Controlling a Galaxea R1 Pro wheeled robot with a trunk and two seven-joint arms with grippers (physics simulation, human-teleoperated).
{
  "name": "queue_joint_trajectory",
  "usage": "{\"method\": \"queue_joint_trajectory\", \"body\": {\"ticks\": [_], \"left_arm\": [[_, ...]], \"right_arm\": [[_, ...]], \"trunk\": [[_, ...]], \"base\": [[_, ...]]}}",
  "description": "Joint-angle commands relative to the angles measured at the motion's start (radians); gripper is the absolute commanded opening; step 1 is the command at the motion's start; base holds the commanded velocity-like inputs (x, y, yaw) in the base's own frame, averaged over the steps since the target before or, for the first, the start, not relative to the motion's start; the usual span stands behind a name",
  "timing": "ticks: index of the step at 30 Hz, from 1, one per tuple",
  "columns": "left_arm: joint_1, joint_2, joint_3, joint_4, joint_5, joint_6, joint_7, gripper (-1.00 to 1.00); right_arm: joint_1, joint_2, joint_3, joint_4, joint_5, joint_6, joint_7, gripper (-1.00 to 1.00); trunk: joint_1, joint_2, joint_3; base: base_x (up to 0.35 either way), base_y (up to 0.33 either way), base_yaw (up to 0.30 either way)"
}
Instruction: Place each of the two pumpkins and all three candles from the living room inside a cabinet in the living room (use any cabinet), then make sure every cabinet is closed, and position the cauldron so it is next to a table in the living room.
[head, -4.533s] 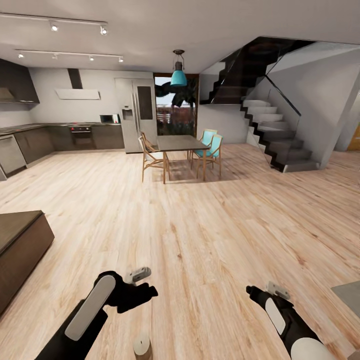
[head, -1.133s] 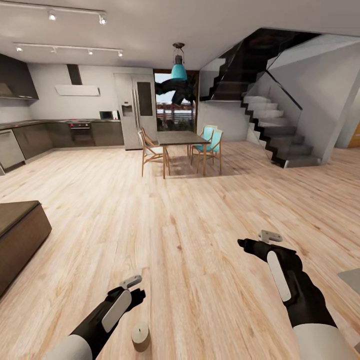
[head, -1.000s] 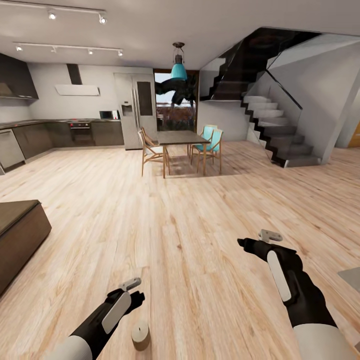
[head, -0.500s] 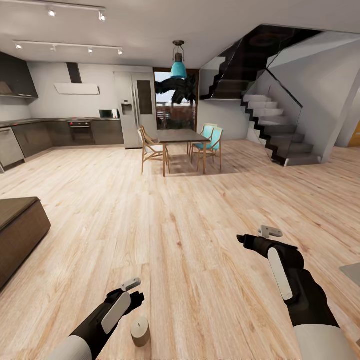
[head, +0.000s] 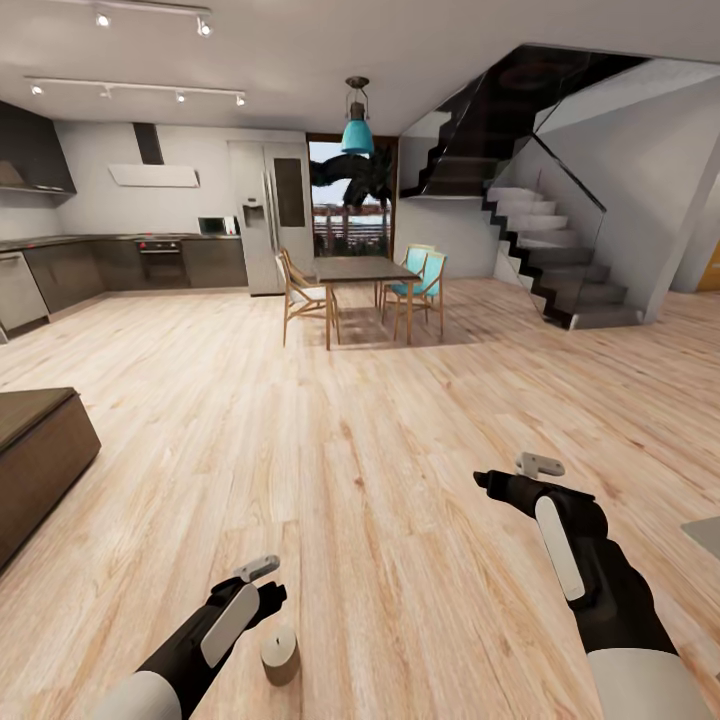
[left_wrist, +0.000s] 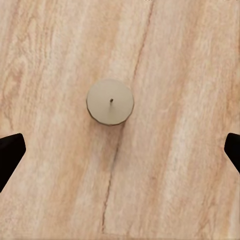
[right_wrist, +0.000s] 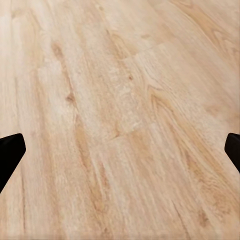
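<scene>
A light wood-plank floor (head: 400, 480) spreads across the room. At the head view's left edge sits the low dark-brown wooden cabinet (head: 35, 465). The right gripper (right_wrist: 120, 150) hangs spread wide above bare planks. The left gripper (left_wrist: 120, 150), fingers likewise wide apart, hovers over a stubby beige pillar candle (left_wrist: 110, 102) standing upright on the floor.

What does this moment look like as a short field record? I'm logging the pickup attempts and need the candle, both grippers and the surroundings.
candle: upright on the wood floor, wick up, untouched
left gripper: open, above the candle, fingers spread either side in the left wrist view
right gripper: open, over bare floor, holding nothing
cabinet: low dark-brown unit at the head view's left edge
background: dining table with chairs, staircase
</scene>
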Motion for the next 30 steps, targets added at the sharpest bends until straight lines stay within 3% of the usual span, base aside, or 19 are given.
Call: {"method": "queue_joint_trajectory", "body": {"ticks": [1,30], "left_arm": [[-0.001,0.002,-0.005,-0.005,0.007,0.002,0.008,1.0],[-0.001,0.0,-0.007,-0.008,0.013,0.004,0.006,1.0]], "right_arm": [[-0.001,0.0,0.001,-0.001,-0.011,0.004,-0.01,1.0],[-0.001,0.0,-0.001,0.0,-0.009,0.007,0.017,1.0]], "trunk": [[0.004,-0.008,-0.004],[0.115,-0.211,-0.095]], "base": [[0.0,0.0,0.0],[0.0,0.0,0.0]]}}
